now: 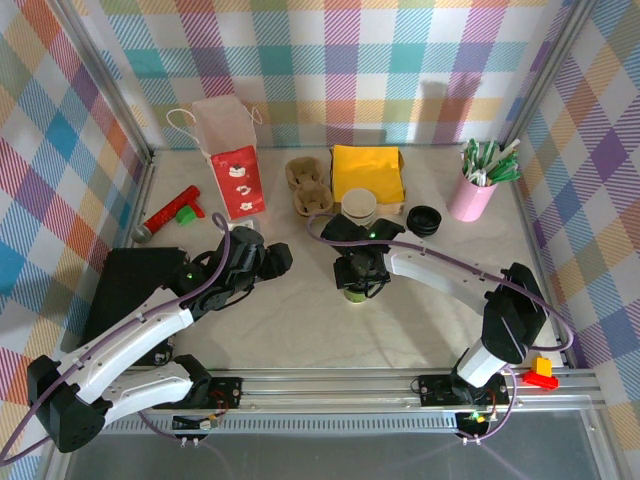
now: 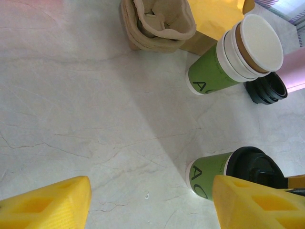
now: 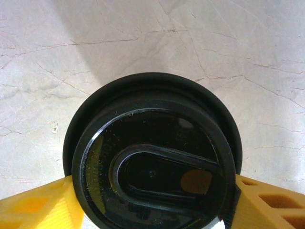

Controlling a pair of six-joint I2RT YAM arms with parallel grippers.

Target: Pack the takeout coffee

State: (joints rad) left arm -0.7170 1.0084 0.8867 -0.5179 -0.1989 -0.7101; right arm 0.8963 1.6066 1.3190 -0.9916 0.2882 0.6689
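Takeout coffee is noted upright on the pale marbled table, near centre, a little in front of the stack of lidless cups and the loose black lid. The right gripper is set over it from above. Its yellow pads are seen against opposite sides of the lid rim, so the jaws are read as closing on the cup at lid level. The contact line is cut off at the bottom of the wrist view, so a firm hold cannot be confirmed. The left gripper is held well above the table to the cup's left, jaws spread wide with nothing between them. The cup is judged light and thin-walled. Paper will give under a hard squeeze, and the contents are hidden by the lid, so its weight is unknown. The lid is glossy plastic, likely slippery and only a press fit, so a lift by the lid alone could pull it free. A better hold is expected just under the lid, where the rolled rim stiffens the wall, with moderate pressure and the cup kept vertical. The pulp cup carrier and the paper bag at the back are taken as probable destinations.
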